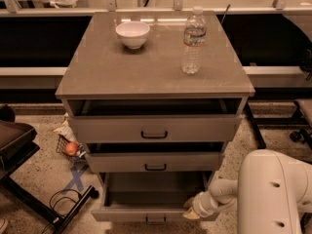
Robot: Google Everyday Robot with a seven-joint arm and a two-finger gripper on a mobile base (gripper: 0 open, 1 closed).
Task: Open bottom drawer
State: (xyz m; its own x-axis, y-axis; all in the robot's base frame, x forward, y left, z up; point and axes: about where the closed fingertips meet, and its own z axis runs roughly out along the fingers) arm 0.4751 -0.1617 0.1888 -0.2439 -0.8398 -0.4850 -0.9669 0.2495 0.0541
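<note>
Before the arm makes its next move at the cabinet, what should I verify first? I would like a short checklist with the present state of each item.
1. Grey-beige bottom drawer with small black bar handle is pulled out, inside visible: ok.
2. End effector sits at that drawer's right front corner: ok.
3. End effector touches the drawer: ok.
4. White bowl and clear plastic water bottle stand upright on the cabinet top: ok.
5. Top drawer and middle drawer shut: not ok, both partly open.
</note>
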